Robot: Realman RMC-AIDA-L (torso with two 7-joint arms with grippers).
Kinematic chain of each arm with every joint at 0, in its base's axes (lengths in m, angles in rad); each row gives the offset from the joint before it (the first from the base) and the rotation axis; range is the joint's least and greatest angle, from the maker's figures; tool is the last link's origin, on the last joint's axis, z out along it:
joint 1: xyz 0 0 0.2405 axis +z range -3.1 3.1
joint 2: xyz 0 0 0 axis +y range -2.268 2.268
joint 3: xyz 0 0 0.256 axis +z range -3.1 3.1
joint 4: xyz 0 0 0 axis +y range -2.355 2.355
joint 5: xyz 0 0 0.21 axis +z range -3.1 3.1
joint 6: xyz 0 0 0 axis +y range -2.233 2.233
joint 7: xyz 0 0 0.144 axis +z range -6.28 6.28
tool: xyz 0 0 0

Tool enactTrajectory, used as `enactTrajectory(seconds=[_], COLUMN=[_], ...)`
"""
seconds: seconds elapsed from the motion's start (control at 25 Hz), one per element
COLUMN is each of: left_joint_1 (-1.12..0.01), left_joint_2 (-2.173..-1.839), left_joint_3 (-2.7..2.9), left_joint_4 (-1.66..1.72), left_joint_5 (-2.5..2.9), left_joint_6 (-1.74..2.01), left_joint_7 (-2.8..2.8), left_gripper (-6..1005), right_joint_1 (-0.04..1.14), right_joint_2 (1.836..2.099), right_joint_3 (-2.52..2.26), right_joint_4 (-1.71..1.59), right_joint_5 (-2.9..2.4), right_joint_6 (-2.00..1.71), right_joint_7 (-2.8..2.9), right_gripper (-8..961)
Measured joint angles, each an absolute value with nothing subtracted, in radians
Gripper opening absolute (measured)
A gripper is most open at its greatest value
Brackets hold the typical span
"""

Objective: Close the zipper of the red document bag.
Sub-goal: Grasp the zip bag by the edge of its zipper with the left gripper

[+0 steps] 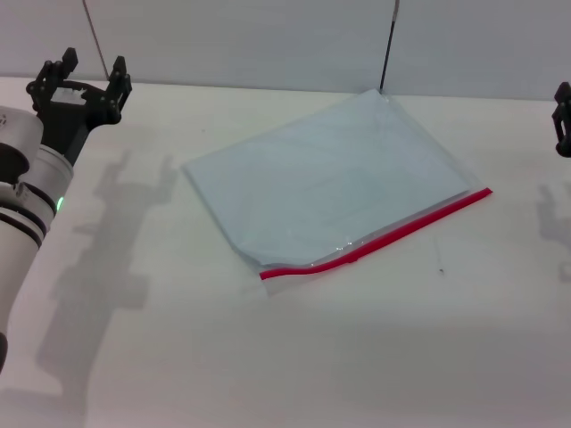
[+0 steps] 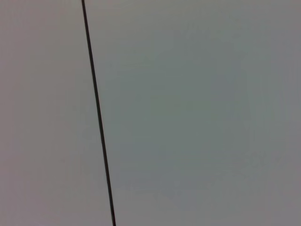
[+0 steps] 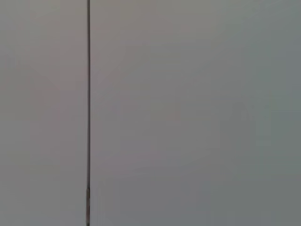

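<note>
The red document bag [image 1: 330, 174], a flat translucent pale-blue pouch, lies at an angle in the middle of the white table. Its zipper [image 1: 393, 234] is a thin bright-red strip along the edge nearest me, with a small clear slider [image 1: 346, 251] partway along. My left gripper [image 1: 87, 78] is raised at the far left, well away from the bag, its fingers spread open and empty. Only a black sliver of my right gripper [image 1: 563, 116] shows at the right edge. Both wrist views show only a plain wall with a dark line.
The white table [image 1: 268, 357] stretches around the bag. A grey wall stands behind it, with a thin dark vertical line [image 1: 389, 45] just beyond the bag's far corner.
</note>
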State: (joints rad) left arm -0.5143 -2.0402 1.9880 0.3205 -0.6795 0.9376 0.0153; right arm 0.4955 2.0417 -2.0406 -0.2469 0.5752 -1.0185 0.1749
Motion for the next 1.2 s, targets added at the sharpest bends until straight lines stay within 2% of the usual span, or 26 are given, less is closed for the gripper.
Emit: enactTrajectory(seconds=[0.76, 0.88, 1.08, 1.2], left_joint_1=[-0.519, -0.520, -0.501, -0.492], left_joint_2=[-2.032, -2.016, -1.959, -1.942], left_joint_3=[1.995, 2.002, 2.003, 2.003], left_joint_4=[0.372, 0.450, 0.643, 0.730], left_joint_5=[-0.669, -0.616, -0.407, -0.308], left_joint_6=[0.850, 0.751, 0.527, 0.418], left_joint_7=[-0.045, -0.111, -0.233, -0.262], left_gripper=[663, 663, 664, 664], right_joint_1=[0.508, 0.507, 0.505, 0.507], right_joint_2=[2.041, 2.040, 2.040, 2.040], right_joint_3=[-2.038, -2.039, -2.039, -2.039], right_joint_4=[-0.239, -0.238, -0.237, -0.237], right_joint_5=[0.575, 0.575, 0.575, 0.575], right_joint_6=[-1.009, -1.008, -1.007, -0.983], right_joint_7=[0.175, 0.175, 0.175, 0.175], right_gripper=[345, 344, 343, 343])
